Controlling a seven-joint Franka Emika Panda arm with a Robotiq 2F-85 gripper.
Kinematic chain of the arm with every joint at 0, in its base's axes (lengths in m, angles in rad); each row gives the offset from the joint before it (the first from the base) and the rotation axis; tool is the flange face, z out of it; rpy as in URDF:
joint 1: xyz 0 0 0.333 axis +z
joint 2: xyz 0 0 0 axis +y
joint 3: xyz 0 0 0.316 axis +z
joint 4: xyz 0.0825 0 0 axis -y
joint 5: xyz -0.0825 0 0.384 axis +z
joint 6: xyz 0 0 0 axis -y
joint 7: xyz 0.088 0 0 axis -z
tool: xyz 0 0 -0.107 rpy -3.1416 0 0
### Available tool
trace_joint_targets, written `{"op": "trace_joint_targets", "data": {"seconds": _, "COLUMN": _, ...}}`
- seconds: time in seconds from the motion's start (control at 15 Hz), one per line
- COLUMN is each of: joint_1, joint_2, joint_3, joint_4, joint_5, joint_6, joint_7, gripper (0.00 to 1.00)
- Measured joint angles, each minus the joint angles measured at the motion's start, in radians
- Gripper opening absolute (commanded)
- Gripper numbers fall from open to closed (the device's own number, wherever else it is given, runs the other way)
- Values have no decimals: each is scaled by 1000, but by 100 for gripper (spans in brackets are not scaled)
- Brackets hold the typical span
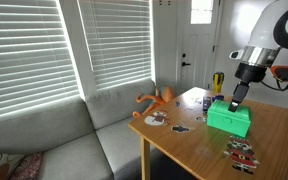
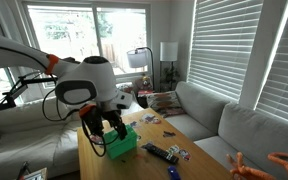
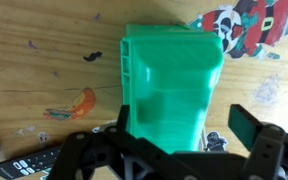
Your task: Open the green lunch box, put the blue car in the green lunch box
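The wooden table [image 1: 194, 148] carries the green lunch box [image 1: 229, 120], an orange toy [image 1: 156, 99] — and scattered small toys [image 1: 242, 153].

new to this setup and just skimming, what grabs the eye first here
The bright green lunch box on the wooden table stands out most. The robot's gripper hangs right over it, jaws spread. An orange toy lies at the table's edge near the sofa.
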Motion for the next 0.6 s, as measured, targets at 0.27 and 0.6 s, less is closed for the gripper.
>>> {"op": "trace_joint_targets", "data": {"seconds": 0.27, "joint_1": -6, "joint_2": 17, "joint_3": 23, "joint_4": 1, "joint_5": -66, "joint_6": -4, "joint_7": 33, "gripper": 62}}
{"op": "trace_joint_targets", "data": {"seconds": 0.6, "joint_1": -18, "joint_2": 23, "joint_3": 33, "joint_4": 15, "joint_5": -114, "joint_6": -7, "joint_7": 53, "gripper": 44}}
